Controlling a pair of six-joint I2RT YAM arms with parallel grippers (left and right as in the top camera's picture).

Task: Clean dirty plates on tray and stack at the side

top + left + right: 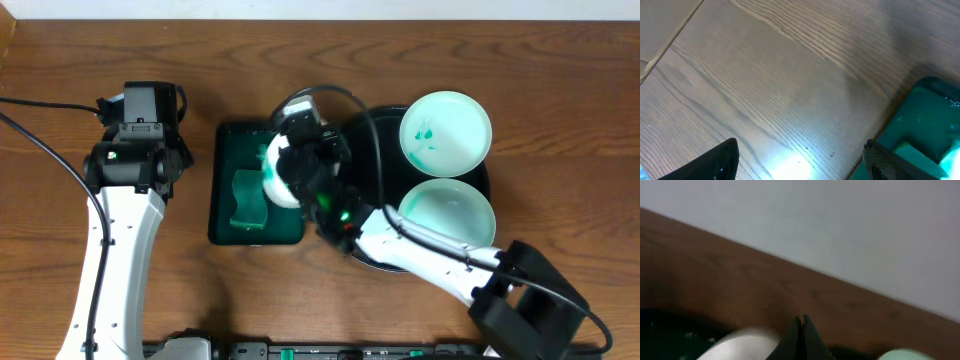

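Note:
Two white plates lie on the round black tray [372, 128]: the far plate [446, 130] has teal smears, the near plate [447, 212] looks plain. My right gripper [303, 150] is shut and empty near the third plate [276, 178], which lies on the right part of the green tray. In the right wrist view the fingers [801, 330] are pressed together beside that plate [740, 342]. My left gripper [800, 165] is open and empty above bare wood, left of the green tray; in the overhead view it [150, 112] is at the far left.
A rectangular dark green tray [225, 225] with a green sponge [245, 200] sits between the arms; its corner shows in the left wrist view [925, 115]. My right arm [430, 250] crosses the black tray's near edge. A wall lies behind the table [840, 225].

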